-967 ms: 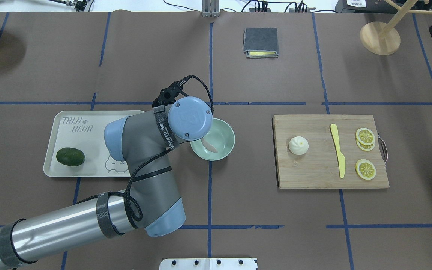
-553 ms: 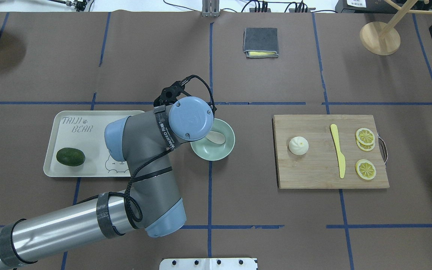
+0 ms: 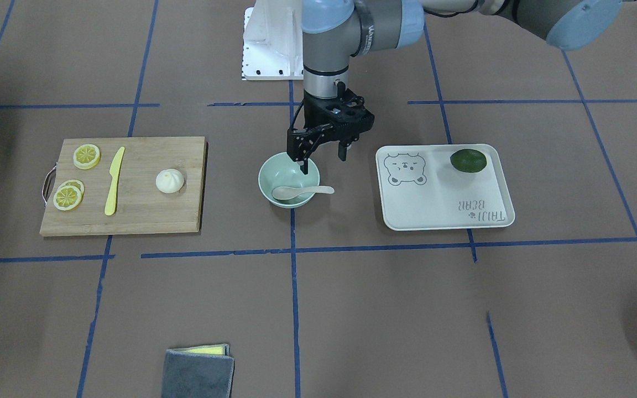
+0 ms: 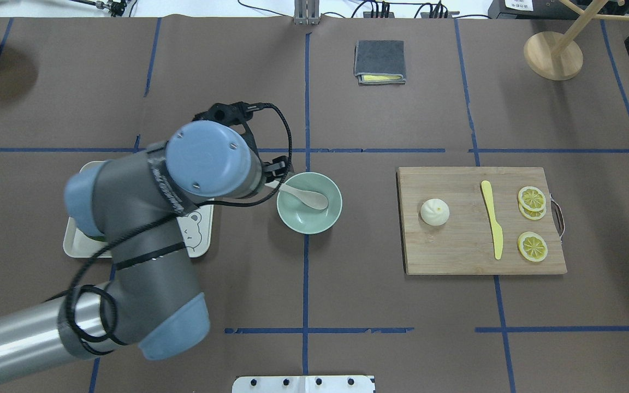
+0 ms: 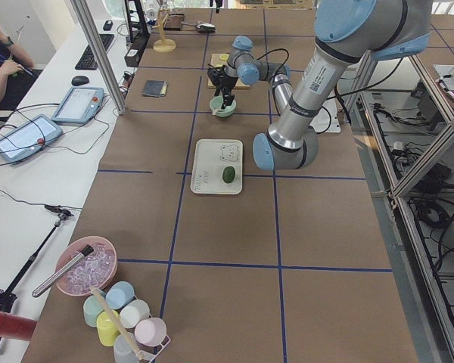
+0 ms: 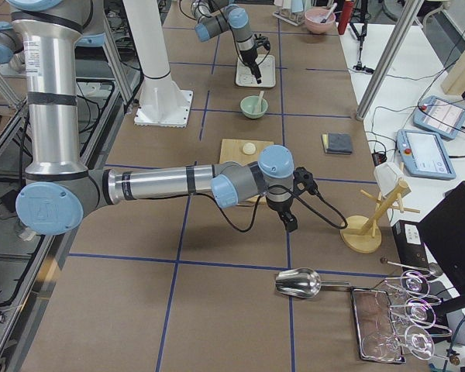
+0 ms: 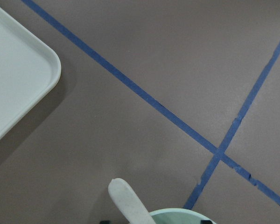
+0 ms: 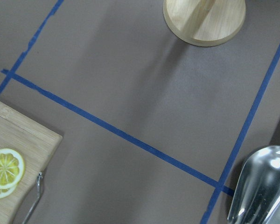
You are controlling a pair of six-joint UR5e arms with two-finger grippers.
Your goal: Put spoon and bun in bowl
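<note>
The pale spoon lies in the mint-green bowl, scoop inside and handle resting over the rim on the tray side; both also show in the front view, spoon and bowl. My left gripper is open and empty, well above the bowl's rim on the tray side. The left wrist view shows the spoon's handle. The white bun sits on the cutting board. My right gripper shows only in the exterior right view, over bare table past the board; it is open.
On the board lie a yellow knife and lemon slices. A white tray with a dark green lime is beside the bowl. A grey cloth, a wooden stand and a metal scoop stand farther off.
My left wrist has risen and moved away from the bowl toward the tray. The spoon, turned between the earlier frames, now lies uncovered in the bowl with its handle over the rim.
</note>
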